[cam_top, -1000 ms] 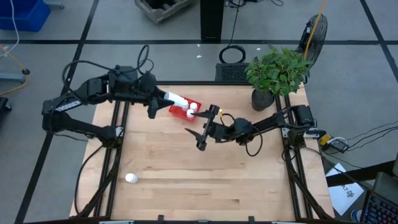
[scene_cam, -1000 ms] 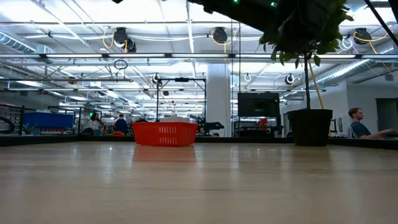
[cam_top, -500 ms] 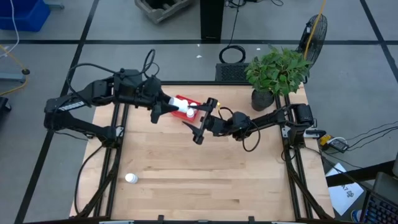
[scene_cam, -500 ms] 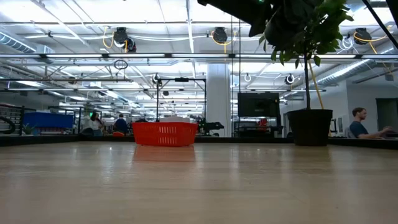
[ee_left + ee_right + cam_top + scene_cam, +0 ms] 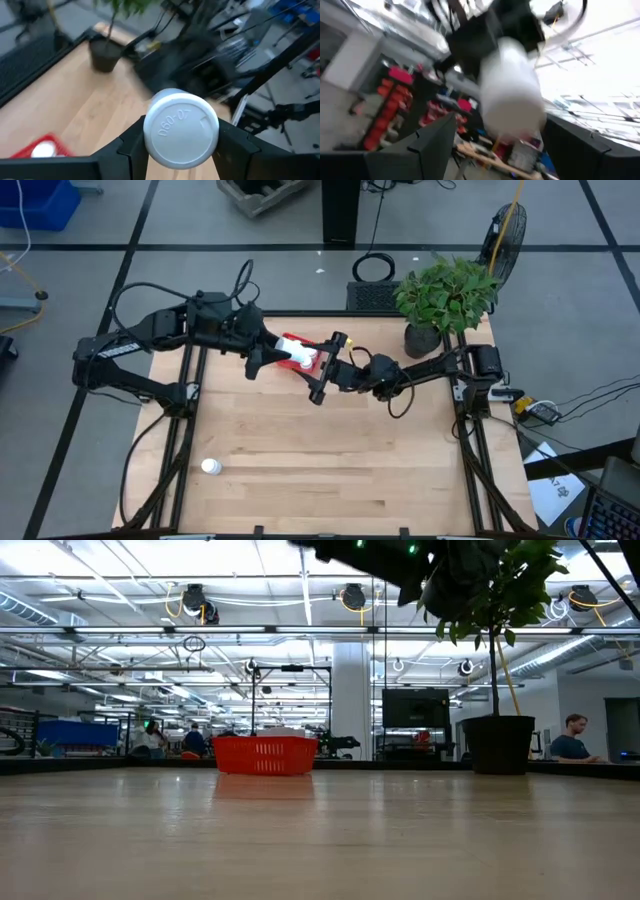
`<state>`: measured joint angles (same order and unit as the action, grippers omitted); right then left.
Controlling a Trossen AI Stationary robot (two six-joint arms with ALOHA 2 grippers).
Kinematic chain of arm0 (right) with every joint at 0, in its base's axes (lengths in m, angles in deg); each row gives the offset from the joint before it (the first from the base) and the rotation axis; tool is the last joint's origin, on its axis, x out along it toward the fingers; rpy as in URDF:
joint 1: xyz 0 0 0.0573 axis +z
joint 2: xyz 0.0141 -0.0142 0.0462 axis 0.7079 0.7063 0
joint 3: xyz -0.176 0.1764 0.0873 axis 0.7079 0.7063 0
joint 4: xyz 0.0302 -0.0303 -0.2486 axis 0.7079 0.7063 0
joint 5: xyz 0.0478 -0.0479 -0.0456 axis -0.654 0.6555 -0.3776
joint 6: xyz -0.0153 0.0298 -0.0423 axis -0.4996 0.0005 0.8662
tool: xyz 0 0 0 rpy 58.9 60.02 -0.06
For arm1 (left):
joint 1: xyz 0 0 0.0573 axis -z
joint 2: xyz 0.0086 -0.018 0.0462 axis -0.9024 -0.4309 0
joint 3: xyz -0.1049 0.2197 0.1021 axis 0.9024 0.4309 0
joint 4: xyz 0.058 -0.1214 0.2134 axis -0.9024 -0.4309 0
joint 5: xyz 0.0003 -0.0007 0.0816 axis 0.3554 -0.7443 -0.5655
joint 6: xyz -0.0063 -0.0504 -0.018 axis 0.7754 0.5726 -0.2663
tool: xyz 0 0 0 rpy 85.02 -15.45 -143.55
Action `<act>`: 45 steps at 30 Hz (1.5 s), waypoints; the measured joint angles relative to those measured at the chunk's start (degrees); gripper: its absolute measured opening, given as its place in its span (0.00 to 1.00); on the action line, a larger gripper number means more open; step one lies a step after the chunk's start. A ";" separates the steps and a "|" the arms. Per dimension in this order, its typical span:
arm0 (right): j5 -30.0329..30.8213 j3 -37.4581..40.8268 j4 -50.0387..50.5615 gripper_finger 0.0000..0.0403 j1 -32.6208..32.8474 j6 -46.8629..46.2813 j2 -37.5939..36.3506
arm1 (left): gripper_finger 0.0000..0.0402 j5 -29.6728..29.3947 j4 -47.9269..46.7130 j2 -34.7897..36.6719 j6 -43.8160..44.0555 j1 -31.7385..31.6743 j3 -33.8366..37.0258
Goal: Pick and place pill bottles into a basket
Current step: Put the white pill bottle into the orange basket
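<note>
left hand point(image 5: 181, 150) grips pill bottle point(image 5: 180, 127) above basket point(image 5: 297, 353).

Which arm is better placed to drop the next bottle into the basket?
Left, probably: the left gripper grips a bottle right at the basket, while the right gripper hangs open beside it.

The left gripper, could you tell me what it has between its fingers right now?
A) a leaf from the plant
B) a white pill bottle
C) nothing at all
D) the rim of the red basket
B: the left wrist view shows the left gripper shut on a white pill bottle, its round base facing the camera between the two dark fingers.
</note>
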<state>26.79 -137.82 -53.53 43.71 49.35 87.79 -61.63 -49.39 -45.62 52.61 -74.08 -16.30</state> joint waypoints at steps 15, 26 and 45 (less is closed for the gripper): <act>-0.16 0.12 1.18 0.69 -0.89 0.92 0.15 | 0.44 -0.54 -1.42 0.20 -0.37 0.00 -0.03; -0.31 0.12 -2.20 0.69 0.53 3.14 0.13 | 0.46 -0.54 -1.92 0.20 -0.34 0.02 -0.03; -0.27 0.12 -1.57 0.41 -0.46 2.32 0.10 | 0.44 0.12 -2.34 0.20 -0.76 0.00 -0.03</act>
<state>26.51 -137.69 -55.10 43.25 51.67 87.88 -61.51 -51.73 -45.43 51.85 -74.08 -16.33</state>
